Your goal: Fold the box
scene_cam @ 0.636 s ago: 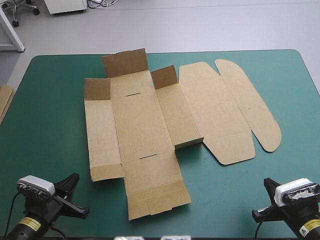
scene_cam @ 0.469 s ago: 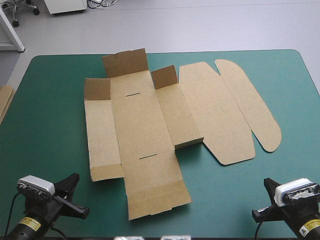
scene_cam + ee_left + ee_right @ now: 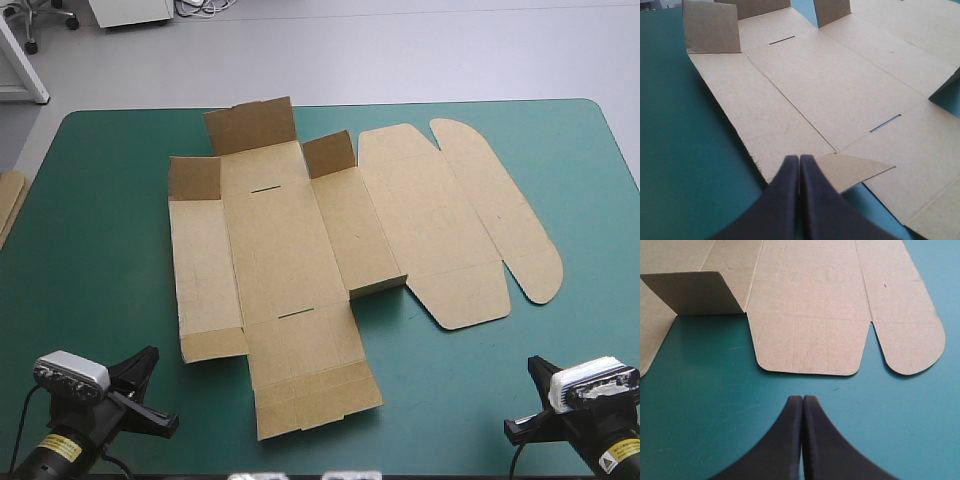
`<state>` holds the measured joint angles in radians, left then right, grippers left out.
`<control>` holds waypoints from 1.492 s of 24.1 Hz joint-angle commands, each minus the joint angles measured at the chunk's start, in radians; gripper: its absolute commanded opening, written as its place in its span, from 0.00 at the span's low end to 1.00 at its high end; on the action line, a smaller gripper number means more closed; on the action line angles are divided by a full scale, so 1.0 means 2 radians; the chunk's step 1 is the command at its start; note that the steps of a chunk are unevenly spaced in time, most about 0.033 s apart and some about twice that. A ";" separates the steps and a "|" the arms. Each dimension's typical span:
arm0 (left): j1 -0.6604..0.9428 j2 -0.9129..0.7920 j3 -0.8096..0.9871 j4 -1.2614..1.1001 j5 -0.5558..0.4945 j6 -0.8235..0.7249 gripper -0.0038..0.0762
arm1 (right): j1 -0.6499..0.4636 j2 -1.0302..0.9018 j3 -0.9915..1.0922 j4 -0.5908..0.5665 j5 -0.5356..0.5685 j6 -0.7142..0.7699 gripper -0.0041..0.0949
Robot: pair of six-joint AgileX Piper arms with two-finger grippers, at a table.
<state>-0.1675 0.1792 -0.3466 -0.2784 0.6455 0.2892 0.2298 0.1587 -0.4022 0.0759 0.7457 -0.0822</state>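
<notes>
The brown box [image 3: 300,250] lies spread as a cut sheet in the middle of the teal-green table, most panels flat. Three small flaps at its far end stand raised, and one short flap near the middle stands up too. The lid panels with rounded tabs [image 3: 480,220] lie flat on the right. My left gripper [image 3: 150,405] rests at the near left corner, shut, its tips just short of the box's near left flap [image 3: 850,170]. My right gripper [image 3: 530,410] sits at the near right, shut, a little short of the rounded lid tabs [image 3: 810,347]. Neither touches the board.
An edge of more brown board [image 3: 8,200] shows at the table's left edge. Bare teal-green cover [image 3: 100,280] lies left of the box, and more of it on the near side and at the far right.
</notes>
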 commanded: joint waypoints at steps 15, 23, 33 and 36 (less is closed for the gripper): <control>-0.003 0.062 -0.067 0.046 -0.030 -0.066 0.18 | -0.003 0.090 -0.071 -0.003 -0.023 -0.025 0.07; -0.003 0.222 -0.133 0.158 -0.021 -0.208 0.59 | -0.003 0.252 -0.172 -0.003 -0.034 0.003 0.56; -0.003 0.382 -0.195 0.187 0.016 -0.251 0.62 | -0.003 0.344 -0.284 -0.002 -0.027 -0.005 0.56; 0.008 0.416 -0.210 0.187 0.018 -0.251 0.62 | -0.003 0.362 -0.298 -0.001 -0.015 -0.003 0.56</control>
<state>-0.1663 0.9652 -0.7096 0.0885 0.7206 -0.2023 0.2298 0.8580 -0.9436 0.0728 0.7512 -0.0830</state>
